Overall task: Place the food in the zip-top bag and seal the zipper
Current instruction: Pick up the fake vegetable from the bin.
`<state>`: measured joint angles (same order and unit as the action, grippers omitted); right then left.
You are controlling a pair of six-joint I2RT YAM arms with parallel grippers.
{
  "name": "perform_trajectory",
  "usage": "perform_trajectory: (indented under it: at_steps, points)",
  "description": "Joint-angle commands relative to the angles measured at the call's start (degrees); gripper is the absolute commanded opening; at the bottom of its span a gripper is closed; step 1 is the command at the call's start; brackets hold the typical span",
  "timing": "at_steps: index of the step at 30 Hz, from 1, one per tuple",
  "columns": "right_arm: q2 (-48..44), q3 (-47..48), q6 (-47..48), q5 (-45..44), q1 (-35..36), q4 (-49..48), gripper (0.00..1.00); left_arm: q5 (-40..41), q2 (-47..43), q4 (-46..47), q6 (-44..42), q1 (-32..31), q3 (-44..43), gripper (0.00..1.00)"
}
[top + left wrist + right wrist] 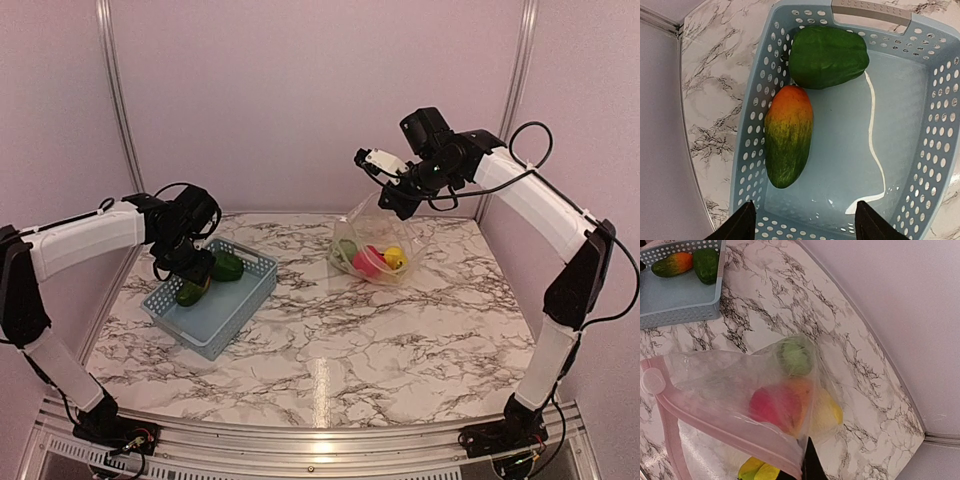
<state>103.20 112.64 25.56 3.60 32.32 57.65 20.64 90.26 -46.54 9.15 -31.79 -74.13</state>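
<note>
**Bagging partly done; zipper unsealed**

Marble worktop (400, 340), 9 o'clock: blue-grey slotted plastic basket (240, 318) holds a green-orange oblong piece (787, 135) and a green blocky piece (827, 56). Left jaws are above it, wide and empty.

1 o'clock: clear crinkly zip-top bag (350, 232) holds red, orange, yellow and green toy fruits (372, 262). Right jaws pinch its mouth edge. Pinkish zipper strip (730, 432) looks unsealed.

Outstanding: two pieces, sealing.
</note>
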Motion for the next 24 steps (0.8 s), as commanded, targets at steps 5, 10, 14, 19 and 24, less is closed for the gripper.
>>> perform_trajectory:
  at_steps: [5, 10, 14, 19, 24]
  points:
    - [-1.33, 0.22, 0.39, 0.32, 0.64, 0.54, 0.0, 0.49, 6.25, -3.14, -5.18, 2.72, -2.07, 0.69]
    - [-1.38, -0.24, 0.54, 0.21, 0.58, 0.54, 0.0, 0.17, 9.83, -2.9, -6.07, 4.45, -4.51, 0.69]
    - [-1.42, -0.23, 0.54, 0.12, 0.73, 0.54, 0.0, 0.27, 13.07, -2.21, -6.16, 5.36, -6.65, 0.69]
    - [-1.37, -0.4, 0.56, -0.14, 0.71, 0.54, 0.0, 0.41, 17.47, -1.83, -6.16, 5.68, -9.37, 0.69]
    - [-1.57, -0.8, 0.71, -0.6, 0.7, 0.57, 0.0, 1.63, 20.2, -1.51, -5.5, 5.86, -11.09, 0.71]
